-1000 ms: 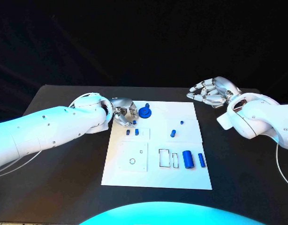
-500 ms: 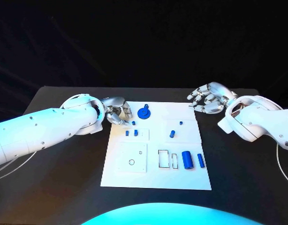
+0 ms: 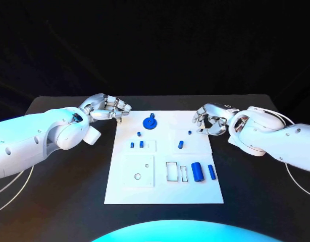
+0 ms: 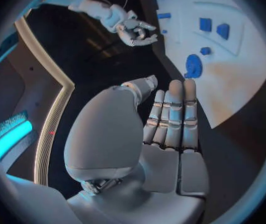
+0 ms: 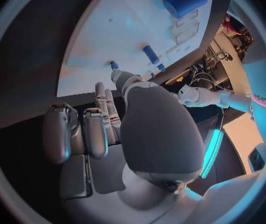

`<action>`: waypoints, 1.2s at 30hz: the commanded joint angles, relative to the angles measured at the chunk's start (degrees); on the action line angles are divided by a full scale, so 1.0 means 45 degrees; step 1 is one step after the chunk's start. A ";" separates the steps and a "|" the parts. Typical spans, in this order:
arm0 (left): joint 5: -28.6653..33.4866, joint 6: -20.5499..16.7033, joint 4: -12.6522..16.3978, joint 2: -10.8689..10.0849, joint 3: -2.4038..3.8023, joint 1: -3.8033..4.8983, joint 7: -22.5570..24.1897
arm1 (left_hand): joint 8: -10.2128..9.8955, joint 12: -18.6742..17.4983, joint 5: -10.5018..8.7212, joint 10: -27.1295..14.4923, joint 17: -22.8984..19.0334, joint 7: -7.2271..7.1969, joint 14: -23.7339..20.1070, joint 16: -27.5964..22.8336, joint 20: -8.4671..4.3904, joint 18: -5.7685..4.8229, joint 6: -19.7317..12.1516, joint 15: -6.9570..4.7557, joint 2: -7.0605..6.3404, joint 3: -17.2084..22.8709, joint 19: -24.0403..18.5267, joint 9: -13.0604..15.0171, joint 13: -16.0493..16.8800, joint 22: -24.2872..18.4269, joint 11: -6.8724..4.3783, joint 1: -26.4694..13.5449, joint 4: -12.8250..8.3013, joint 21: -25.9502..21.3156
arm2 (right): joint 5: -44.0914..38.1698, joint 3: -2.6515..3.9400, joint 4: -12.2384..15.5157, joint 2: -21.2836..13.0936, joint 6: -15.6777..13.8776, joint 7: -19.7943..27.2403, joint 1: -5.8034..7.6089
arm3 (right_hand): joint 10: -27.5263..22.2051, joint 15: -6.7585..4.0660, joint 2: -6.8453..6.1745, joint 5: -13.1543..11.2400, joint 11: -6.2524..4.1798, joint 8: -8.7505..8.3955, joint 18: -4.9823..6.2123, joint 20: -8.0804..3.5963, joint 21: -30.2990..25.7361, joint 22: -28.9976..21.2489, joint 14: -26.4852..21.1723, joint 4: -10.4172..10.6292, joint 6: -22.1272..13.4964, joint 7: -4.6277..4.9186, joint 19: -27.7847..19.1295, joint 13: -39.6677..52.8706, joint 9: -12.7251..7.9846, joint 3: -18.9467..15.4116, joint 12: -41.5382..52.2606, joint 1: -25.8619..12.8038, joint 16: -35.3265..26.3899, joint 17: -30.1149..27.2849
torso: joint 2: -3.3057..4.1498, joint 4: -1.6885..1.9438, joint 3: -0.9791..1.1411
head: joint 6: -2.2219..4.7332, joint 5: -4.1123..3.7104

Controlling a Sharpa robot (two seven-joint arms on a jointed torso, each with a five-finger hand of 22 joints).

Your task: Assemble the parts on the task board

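Beside the task board (image 3: 162, 194): left hand (image 3: 110, 108) and right hand (image 3: 210, 120), both empty, fingers loosely spread. Step: likely choosing a part; next, grasp one.

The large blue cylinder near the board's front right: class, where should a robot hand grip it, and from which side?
Grip the large blue cylinder across its middle, coming down from above. It lies flat on the task board, long axis running front to back, so its curved left and right flanks look free for opposing fingers. A thinner blue pin lies just to its right, leaving little room there. The right hand looks nearer.
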 commanded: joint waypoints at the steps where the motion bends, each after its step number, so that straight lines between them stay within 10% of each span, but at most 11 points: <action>1: 0.3546 -0.0030 0.0236 -0.0130 0.0017 0.0012 0.1197 | 0.0026 0.0058 0.0064 0.0098 -0.0029 0.0123 -0.0096 -0.0081 -0.0027 0.0193 0.0039 0.0000 0.0074 0.0004 -0.0064 0.0013 -0.0017 -0.0018 -0.0014 -0.0040 -0.0090 -0.0094 | -0.1737 0.0000 -0.0069 0.0202 0.0571 -0.0463 -0.0100 | 0.0151 0.0082 -0.0063 0.0096 -0.0007 -0.0070 0.0128 0.0129 0.0070 0.1919 0.0532 -0.0084 0.0000 0.0107 0.0343 -0.0128 -0.0013 0.0042 -0.0077 -0.0113 0.0047 0.0062 | 0.0001 -0.0001 0.0000 | -0.0015 -0.0025; 18: 0.4102 0.0228 0.0859 -0.0335 0.0022 0.0011 0.1488 | 0.0080 0.0145 0.0093 0.0432 -0.0152 0.0105 -0.0073 -0.0275 -0.0091 0.0200 0.0170 -0.0056 0.0107 0.0143 -0.0029 0.0048 -0.0098 -0.0044 -0.0057 -0.0010 -0.0331 -0.0121 | -0.2601 -0.0001 -0.0579 0.1064 0.0372 -0.0833 -0.0528 | 0.0807 -0.0061 0.0052 0.0365 -0.0204 -0.0007 0.0080 -0.0023 0.0269 0.2028 0.0605 -0.0162 0.0399 -0.0136 0.0472 -0.0681 0.0055 0.0509 -0.0244 -0.0450 0.0073 0.0097 | 0.0003 0.0011 0.0000 | -0.0087 -0.0139; 36: 0.3992 0.0322 0.0853 -0.0215 0.0027 0.0015 0.1335 | 0.0064 0.0112 0.0095 0.0451 -0.0201 0.0132 -0.0073 -0.0358 -0.0111 0.0193 0.0155 -0.0060 0.0130 0.0212 -0.0030 0.0046 -0.0153 -0.0019 -0.0045 0.0016 -0.0448 -0.0085 | -0.2912 -0.0001 -0.0811 0.1381 0.0939 -0.1015 -0.0767 | 0.2080 -0.0335 0.0746 -0.0491 -0.0514 0.0482 -0.0108 -0.0198 0.1119 0.2499 0.0742 -0.1108 0.1467 -0.0418 0.0792 -0.1351 0.0566 0.2109 -0.0483 -0.0524 0.0317 0.0503 | -0.0002 -0.0011 0.0018 | -0.0179 -0.0082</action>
